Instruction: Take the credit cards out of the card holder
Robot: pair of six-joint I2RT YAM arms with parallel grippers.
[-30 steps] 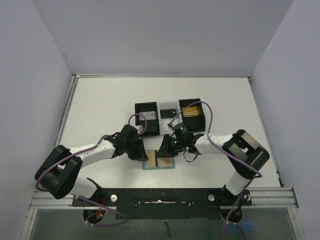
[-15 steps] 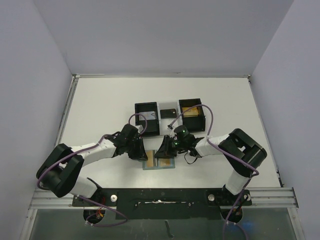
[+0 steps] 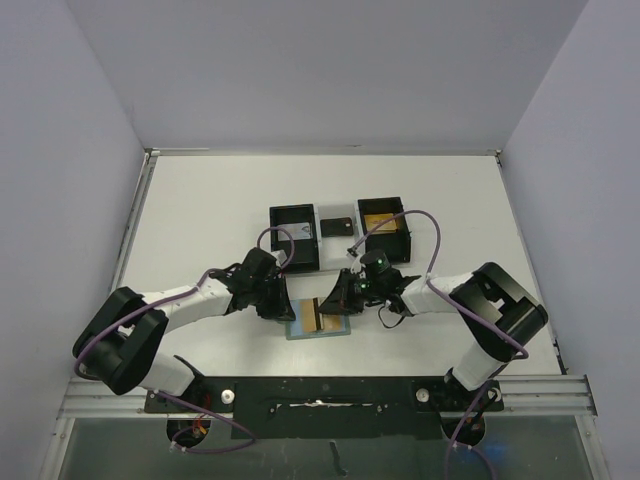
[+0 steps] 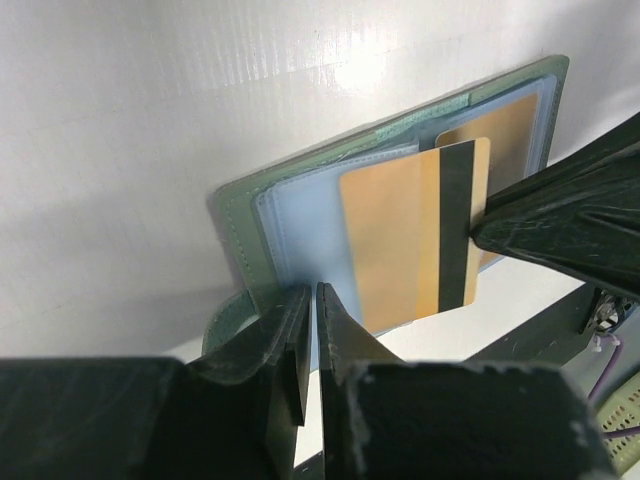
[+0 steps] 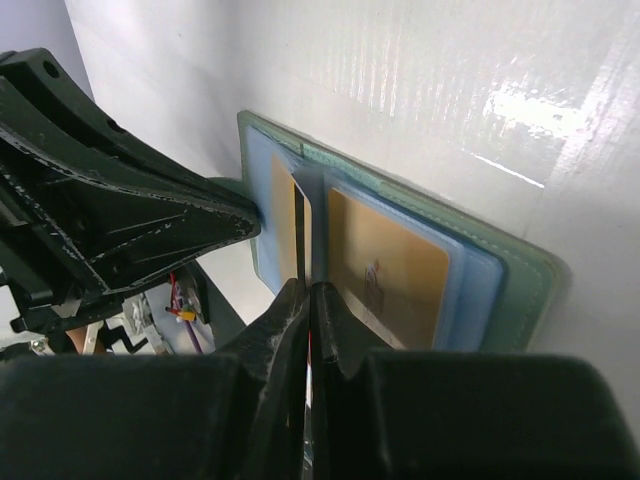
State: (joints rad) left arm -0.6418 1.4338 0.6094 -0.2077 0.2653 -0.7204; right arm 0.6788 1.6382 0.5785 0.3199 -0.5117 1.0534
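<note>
A white table (image 3: 200, 200) sits between pale lilac walls (image 3: 70, 110). Near its front edge a small sage-green folding card holder (image 3: 337, 331) lies open, pale blue lining up. The left gripper (image 4: 310, 298) is pinched nearly closed on the holder's edge. The right gripper (image 5: 308, 292) is clamped tight on a gold-orange credit card (image 4: 410, 240) (black stripe showing), tilted up over the holder.
</note>
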